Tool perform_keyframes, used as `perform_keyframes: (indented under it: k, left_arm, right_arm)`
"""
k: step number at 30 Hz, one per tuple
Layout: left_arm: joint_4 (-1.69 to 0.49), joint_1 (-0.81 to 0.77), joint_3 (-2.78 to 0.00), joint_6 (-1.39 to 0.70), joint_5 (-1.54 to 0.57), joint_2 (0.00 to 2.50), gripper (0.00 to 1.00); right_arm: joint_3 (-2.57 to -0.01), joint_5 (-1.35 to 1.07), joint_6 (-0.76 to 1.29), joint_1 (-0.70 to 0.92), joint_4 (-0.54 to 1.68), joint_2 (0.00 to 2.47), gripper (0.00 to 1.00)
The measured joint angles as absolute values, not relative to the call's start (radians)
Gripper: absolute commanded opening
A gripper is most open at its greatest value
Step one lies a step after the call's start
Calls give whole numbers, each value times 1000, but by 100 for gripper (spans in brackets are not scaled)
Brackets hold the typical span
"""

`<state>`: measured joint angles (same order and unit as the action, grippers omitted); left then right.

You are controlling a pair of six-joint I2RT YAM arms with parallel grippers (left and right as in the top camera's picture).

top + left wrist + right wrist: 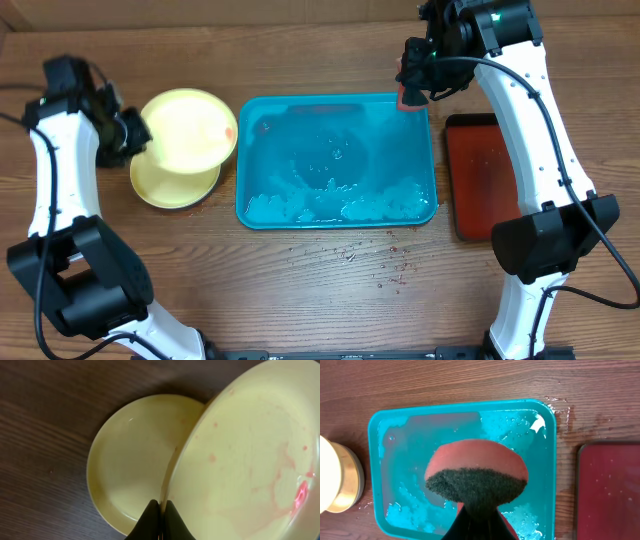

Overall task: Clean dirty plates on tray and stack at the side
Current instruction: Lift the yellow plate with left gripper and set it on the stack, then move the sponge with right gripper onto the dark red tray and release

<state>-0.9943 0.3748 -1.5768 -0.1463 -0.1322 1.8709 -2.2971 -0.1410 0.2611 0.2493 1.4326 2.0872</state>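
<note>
**Nearly stacked, but the held plate shows red**

Seen from overhead, the left gripper [140, 135] clamps the rim of one yellow-green plate [190, 125] and holds it tilted above a second yellow-green plate [170, 190], which lies flat on the table [330, 290] just left of the turquoise tray [400, 135]. The tray holds water and a band of foam [340, 208] along its near side. A faint round outline in the middle may be the blue plate; I cannot be sure. The right gripper [410, 85] hangs over the tray's far right corner, closed on a red sponge [408, 97]. A dark red tray [478, 180] sits further right, beside the turquoise one, and red specks [395, 265] dot the wood in front.

From the left wrist, the pinch is plain: both fingers [152, 515] are together on the raised plate's [250, 455] edge. Pink smears mark its face. The lower plate [132, 460] looks clean.

From the right wrist, the sponge [477, 472] fills the middle, dark scouring side toward the camera, with the fingers [465, 522] gripping it from below, above the tray [374, 475].

My reading is that the step in hand is stacking at the side. Next the held plate must be levelled and lowered squarely onto the one beneath, though those smears suggest another scrub first.

By my count: two yellow-green plates, one possible blue, one turquoise tray, one dark red tray, one sponge.
</note>
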Motion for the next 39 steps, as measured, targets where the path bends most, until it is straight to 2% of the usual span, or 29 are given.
perform_keyframes:
  k: [7, 14, 15, 17, 19, 21, 23, 30, 39]
  left_arm:
    - [-817, 482, -1359, -148, -150, 1871, 4]
    - [-731, 528, -1314, -151, -151, 1871, 5]
    - [-726, 527, -1313, -151, -151, 1871, 8]
    - [-721, 525, -1311, -150, -154, 1871, 28]
    - [-719, 525, -1309, -152, -156, 1871, 41]
    - [-717, 525, -1308, -155, -158, 1871, 50]
    - [-717, 525, -1308, -160, -158, 1871, 52]
    - [-789, 516, -1320, -159, -165, 1871, 49]
    - [-987, 362, -1616, -132, -161, 1871, 60]
  right_arm:
    - [-2297, -140, 261, 250, 1444, 2087, 4]
    - [-2297, -138, 261, 249, 1444, 2087, 4]
    - [-2297, -138, 261, 250, 1444, 2087, 4]
    - [-2297, -138, 261, 250, 1445, 2087, 4]
    - [-2297, -139, 262, 249, 1446, 2087, 4]
    - [-2297, -138, 262, 250, 1448, 2087, 4]
    - [-2297, -138, 262, 250, 1451, 2087, 4]
    - [-2297, -138, 262, 250, 1454, 2087, 4]
    - [-2297, -114, 261, 221, 1547, 2087, 4]
